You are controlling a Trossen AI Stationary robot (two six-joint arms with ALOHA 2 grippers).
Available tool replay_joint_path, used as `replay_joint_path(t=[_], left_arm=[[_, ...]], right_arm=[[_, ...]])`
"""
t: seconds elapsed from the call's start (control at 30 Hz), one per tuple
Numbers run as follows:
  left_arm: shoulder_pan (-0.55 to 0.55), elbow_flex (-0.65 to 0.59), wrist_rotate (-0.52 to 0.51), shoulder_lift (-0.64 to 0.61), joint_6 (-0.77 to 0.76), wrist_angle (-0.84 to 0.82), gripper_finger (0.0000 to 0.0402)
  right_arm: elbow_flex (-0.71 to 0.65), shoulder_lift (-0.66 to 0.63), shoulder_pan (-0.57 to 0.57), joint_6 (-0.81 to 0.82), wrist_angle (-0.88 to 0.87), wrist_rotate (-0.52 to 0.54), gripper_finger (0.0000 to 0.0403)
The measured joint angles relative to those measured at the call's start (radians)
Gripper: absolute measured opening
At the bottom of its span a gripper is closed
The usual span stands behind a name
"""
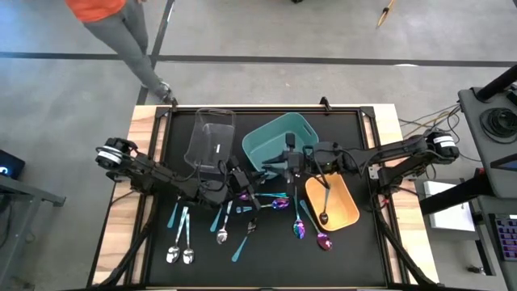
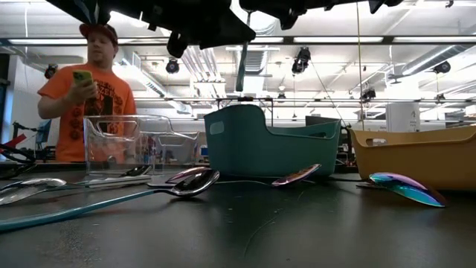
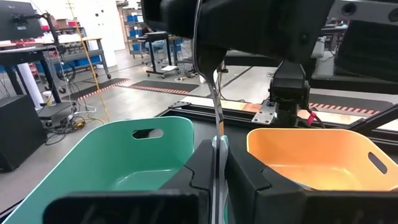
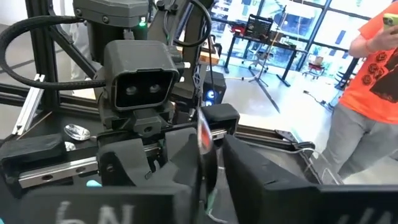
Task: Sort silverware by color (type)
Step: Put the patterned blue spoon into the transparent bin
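Note:
High above the mat's middle my two grippers meet tip to tip. My left gripper (image 3: 216,163) (image 1: 245,181) is shut on a teal-handled spoon. The utensil's far, shiny end (image 4: 203,133) stands between the fingers of my right gripper (image 4: 208,155) (image 1: 279,162), which is open a little on either side of it. More silverware lies on the black mat: silver spoons (image 1: 179,255), teal-handled pieces (image 1: 174,214) and iridescent spoons (image 1: 300,230). A dark spoon (image 1: 323,212) lies in the orange bin (image 1: 349,212). My left gripper pinches the spoon's thin handle (image 3: 218,144) between its two fingers, coming level from the table's left. The utensil sticks out past the fingertips toward my right gripper. It is clear of the table, above the mat by the teal bin's near left corner.
A teal bin (image 1: 271,139) stands at the far middle and a clear bin (image 1: 212,133) to its left. A person in an orange shirt (image 2: 93,97) stands beyond the far left corner. Spoons lie close in front of the low camera (image 2: 186,182).

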Motion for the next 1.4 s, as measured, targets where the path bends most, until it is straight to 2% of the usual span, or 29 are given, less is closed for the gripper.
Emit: replay_joint_path(t=[0.27,0.4,0.57,0.77,0.9,1.07,1.23,1.4], left_arm=[[-0.001,0.0,0.004,-0.01,-0.01,0.001,0.0007],[0.001,0.0,0.003,-0.052,-0.021,-0.046,0.0007],[0.022,0.0,0.0,-0.147,-0.094,-0.231,0.0007],[0.087,0.0,0.007,-0.305,-0.175,-0.515,0.0007],[0.177,0.0,0.061,-0.424,-0.198,-0.668,0.0007],[0.355,0.0,0.245,-0.536,-0.254,-0.84,0.0007],[0.519,0.0,0.343,-0.579,-0.321,-0.994,0.0007],[0.637,0.0,0.401,-0.559,-0.349,-1.105,0.0006]], right_arm=[[0.0,-0.001,-0.001,0.016,-0.008,0.011,0.0153],[0.0,-0.018,-0.001,0.016,-0.045,0.083,0.0178],[0.001,-0.044,-0.001,0.028,-0.1,0.162,0.0191],[0.001,-0.076,-0.001,0.05,-0.149,0.165,0.0191],[0.001,-0.085,-0.001,0.056,-0.17,0.17,0.0192],[0.001,-0.088,-0.001,0.057,-0.171,0.172,0.0192],[0.001,-0.088,-0.003,0.055,-0.181,0.189,0.0192],[0.001,-0.088,-0.007,0.055,-0.18,0.19,0.0192]])
